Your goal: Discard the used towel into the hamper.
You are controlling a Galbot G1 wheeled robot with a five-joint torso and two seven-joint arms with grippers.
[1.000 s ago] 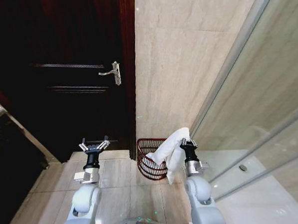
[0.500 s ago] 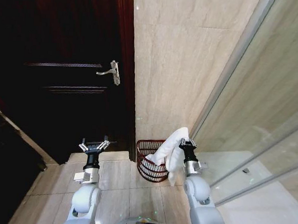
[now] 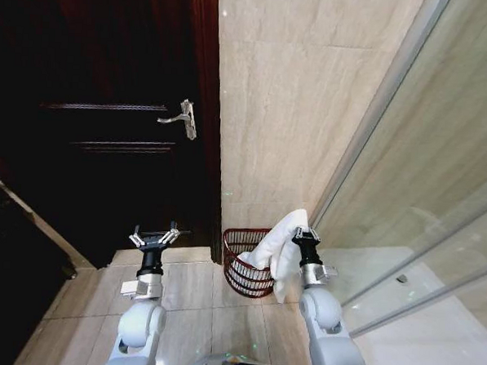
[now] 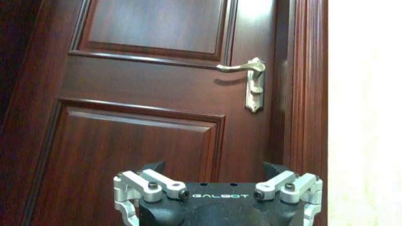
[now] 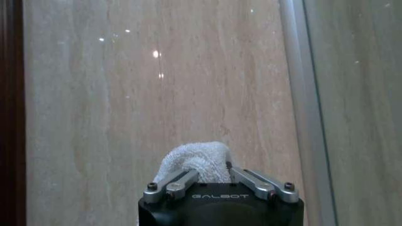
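At the far left a dark wooden door (image 3: pixel 107 126) fills the wall, shut, its panels running down to the tiled floor (image 3: pixel 192 298); a strip of dark surface edges the floor at the lower left corner. The left tool (image 3: pixel 154 237) is raised upright in front of the door's lower panel, fingers spread wide and holding nothing, with bare floor around it. From the left wrist view the silver door handle (image 4: pixel 250 82) sits above the tool, near the door frame (image 4: pixel 308 94).

Right of the frame rises a beige tiled wall (image 3: pixel 297 95). At its foot, in the corner by the frame, stands the hamper (image 3: pixel 246 264), a reddish-brown open-weave basket resting on the floor, its mouth open upward.

The right tool (image 3: pixel 306 233) is raised just right of the hamper, pinching a white towel (image 3: pixel 279 246); the cloth drapes leftward over the hamper's rim and hangs down its near right side. In the right wrist view the fingers press together on a bunched fold of it.

Farther right a glass shower partition (image 3: pixel 439 185) with a pale frame slants away, closing off that side.
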